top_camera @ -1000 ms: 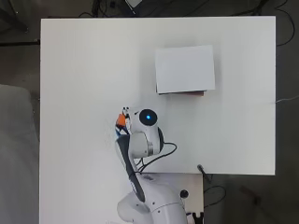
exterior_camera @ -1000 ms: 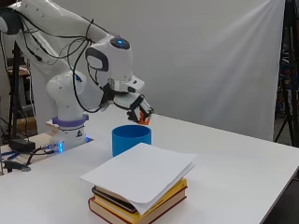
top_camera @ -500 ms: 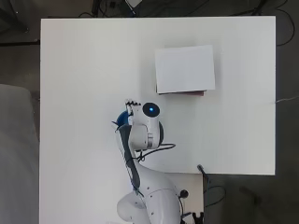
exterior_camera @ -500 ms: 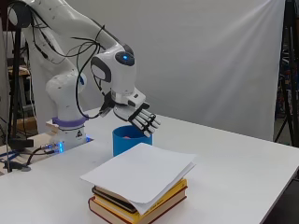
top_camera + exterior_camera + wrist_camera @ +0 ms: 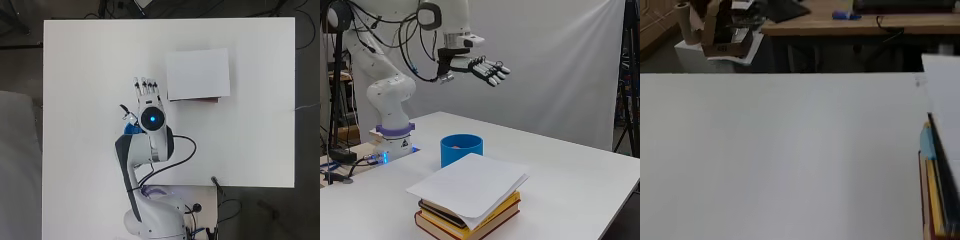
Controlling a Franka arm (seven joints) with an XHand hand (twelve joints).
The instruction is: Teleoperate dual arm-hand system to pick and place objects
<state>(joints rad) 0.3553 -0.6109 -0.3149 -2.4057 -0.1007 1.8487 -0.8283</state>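
Seen from the side, the white arm (image 5: 395, 95) stands at nine o'clock on the white table (image 5: 570, 170), its hand (image 5: 487, 69) raised high above the surface with fingers (image 5: 496, 74) straight and spread, holding nothing. Below it, near the middle of the side view, sits a blue cup (image 5: 461, 149) — open-topped, with a small orange-pink object (image 5: 457, 146) just visible inside near the rim; what that object is cannot be told. Just in front of the cup, towards five o'clock, a stack of books (image 5: 467, 215) lies flat, topped by loose white sheets of paper (image 5: 470, 185) that overhang its edges.

From overhead, the arm's base is at six o'clock and the hand (image 5: 146, 90) points towards twelve, fingers extended. The cup (image 5: 132, 129) shows only as a sliver of blue at the arm's nine o'clock side — the rest is hidden beneath it. The paper-covered stack (image 5: 198, 74) lies at about two o'clock from the hand, close beside the fingertips but apart.
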